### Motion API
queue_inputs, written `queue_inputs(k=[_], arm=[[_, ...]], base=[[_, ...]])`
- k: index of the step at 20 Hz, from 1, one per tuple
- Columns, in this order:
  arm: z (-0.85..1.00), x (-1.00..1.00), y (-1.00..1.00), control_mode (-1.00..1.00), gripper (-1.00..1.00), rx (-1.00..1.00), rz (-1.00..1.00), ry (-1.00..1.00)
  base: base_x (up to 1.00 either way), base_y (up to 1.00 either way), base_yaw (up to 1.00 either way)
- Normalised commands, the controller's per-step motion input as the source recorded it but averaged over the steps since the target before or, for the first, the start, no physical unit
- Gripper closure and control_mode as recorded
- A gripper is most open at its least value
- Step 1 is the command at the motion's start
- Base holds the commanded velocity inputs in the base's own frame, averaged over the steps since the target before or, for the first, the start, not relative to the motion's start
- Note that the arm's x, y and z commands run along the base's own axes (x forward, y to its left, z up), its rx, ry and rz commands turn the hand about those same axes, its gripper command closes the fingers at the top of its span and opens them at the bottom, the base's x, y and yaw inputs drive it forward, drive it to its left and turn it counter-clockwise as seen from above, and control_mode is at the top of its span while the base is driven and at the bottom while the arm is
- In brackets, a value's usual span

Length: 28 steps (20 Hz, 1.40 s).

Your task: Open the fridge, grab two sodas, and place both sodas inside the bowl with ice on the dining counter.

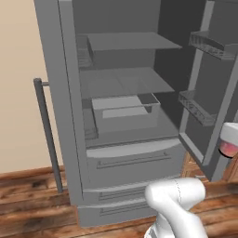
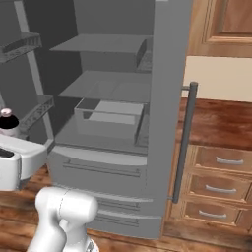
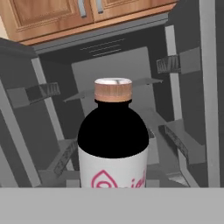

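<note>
**Item 1: fridge [image 1: 132, 160].** Grey and tall. You had both upper doors swung wide. Inside were two bare shelves [image 1: 125, 42] and, under them, a shallow open-topped bin [image 1: 125, 114]. Three drawer fronts with bar pulls sat closed below. One open door carried rack bins [image 1: 201, 108]. The other showed you its edge and a long vertical bar handle [image 2: 185, 142].

**Item 2: soda bottle [image 3: 113, 135].**
- It had a dark upper body, a white label with a pink mark and a coppery cap.
- In the hand view it stood upright and close, centred in front of the open fridge interior.
- In the right base view its dark shoulder and cap showed at the far left edge, just above the white hand.
- In the left base view its white and pink lower part showed at the right edge, in front of the open door.
- It was outside the fridge, resting on no shelf or bin.

**Item 3: gripper [image 2: 7, 134].** It was closed on the soda bottle and held it in the air beside the open door. You could not see the fingertips themselves.

**Item 4: surroundings.** Brown wooden drawers [image 2: 219, 186] stood beside the fridge. There was a wood plank floor [image 1: 28, 204] and a cream wall [image 1: 18, 93].
</note>
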Motion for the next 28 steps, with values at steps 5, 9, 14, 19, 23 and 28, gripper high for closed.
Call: queue_inputs(k=[5,9,14,19,23,28], arm=[[0.00,0.00,0.00,1.00,1.00,0.00,0.00,0.00],[0.00,0.00,0.00,1.00,1.00,0.00,0.00,0.00],[0.00,0.00,0.00,1.00,1.00,0.00,0.00,0.00],[0.00,0.00,0.00,1.00,1.00,0.00,0.00,0.00],[0.00,0.00,0.00,1.00,1.00,0.00,0.00,0.00],[0.00,0.00,0.00,1.00,1.00,0.00,0.00,0.00]], base=[[-0.14,0.39,-0.40],[0.00,0.55,-0.53],[-0.39,0.32,-0.59],[-0.92,0.17,-0.53],[-0.91,0.17,-0.55],[-0.53,0.55,-0.44]])
